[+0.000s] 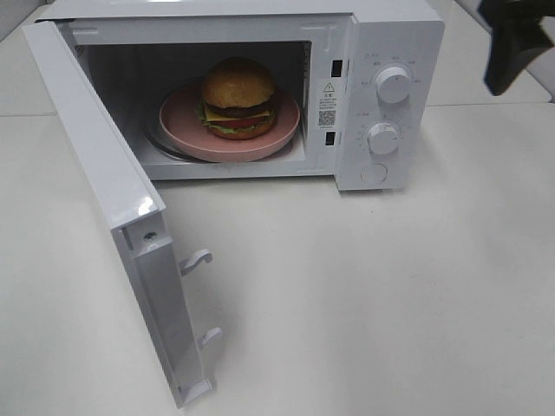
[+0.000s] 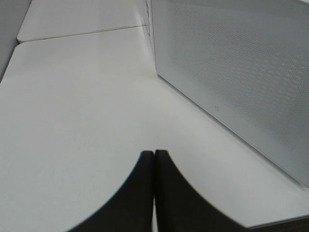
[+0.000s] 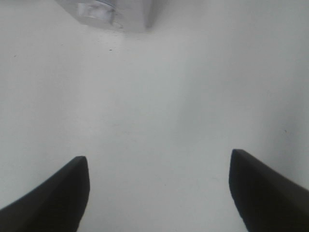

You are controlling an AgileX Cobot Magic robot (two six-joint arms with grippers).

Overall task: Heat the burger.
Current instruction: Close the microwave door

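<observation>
The burger (image 1: 238,98), with a golden bun, dark patty, cheese, tomato and lettuce, sits on a round pink plate (image 1: 286,121) inside the white microwave (image 1: 395,35). The microwave door (image 1: 104,199) stands wide open, swung out to the left. My right gripper (image 3: 159,162) is open over bare table, its fingers far apart with nothing between them; the exterior view shows its dark arm (image 1: 519,43) at the top right corner. My left gripper (image 2: 154,153) is shut, fingers pressed together, beside the perforated white outer face of the door (image 2: 241,72).
The microwave's two round knobs (image 1: 395,85) and a round button (image 1: 374,172) are on its right panel. Two door latch hooks (image 1: 198,258) stick out from the door's edge. White table (image 1: 373,303) spreads in front.
</observation>
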